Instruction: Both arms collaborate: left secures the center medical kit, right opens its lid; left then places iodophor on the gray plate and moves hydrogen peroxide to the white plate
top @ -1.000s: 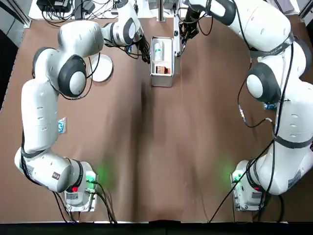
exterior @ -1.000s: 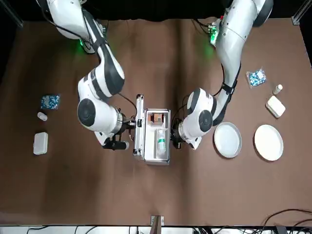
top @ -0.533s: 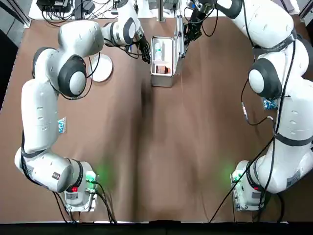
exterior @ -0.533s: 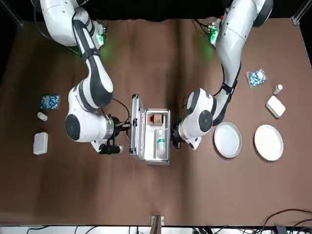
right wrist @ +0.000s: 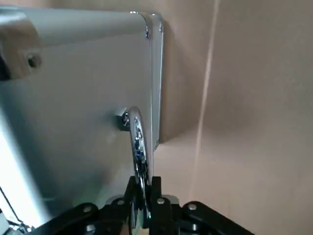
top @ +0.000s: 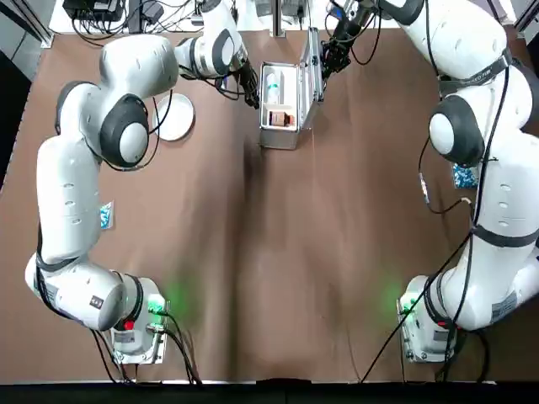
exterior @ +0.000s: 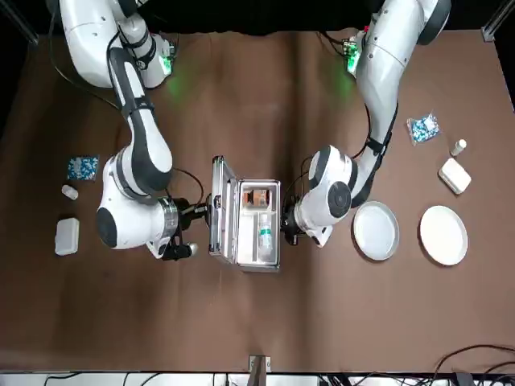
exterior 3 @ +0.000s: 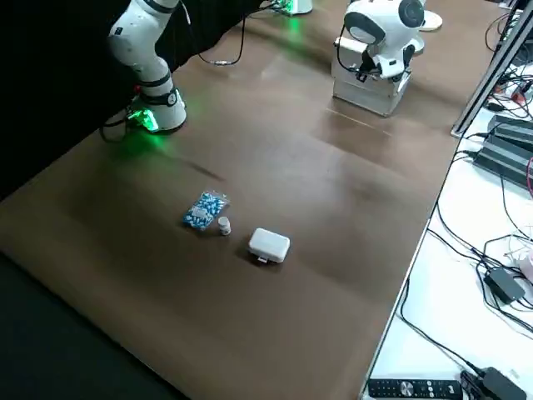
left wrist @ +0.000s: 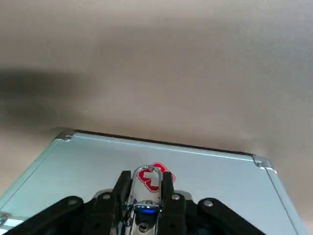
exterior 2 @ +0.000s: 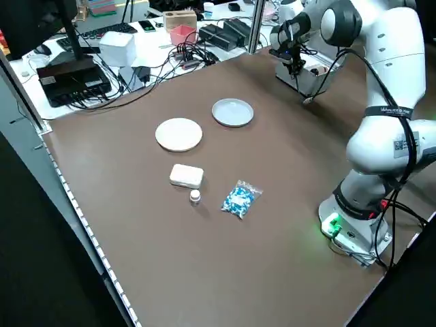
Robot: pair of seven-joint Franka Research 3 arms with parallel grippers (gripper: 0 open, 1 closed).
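The silver medical kit stands open at the table's far middle. Its lid is upright on the robot's right side. Holding the lid's metal handle is my right gripper, shut. My left gripper presses on the kit's opposite wall, shut on the clasp by the red cross. Inside lie the brown iodophor and the white, teal-labelled hydrogen peroxide. The gray plate and the white plate lie on the robot's left.
Beyond the plates sit a white box, a small vial and a blue packet. A like box, vial and packet lie on the robot's right. Cables and gear crowd the table's far edge.
My right gripper has swung the lid farther open, out toward the robot's right. The left gripper and the kit's body have stayed put.
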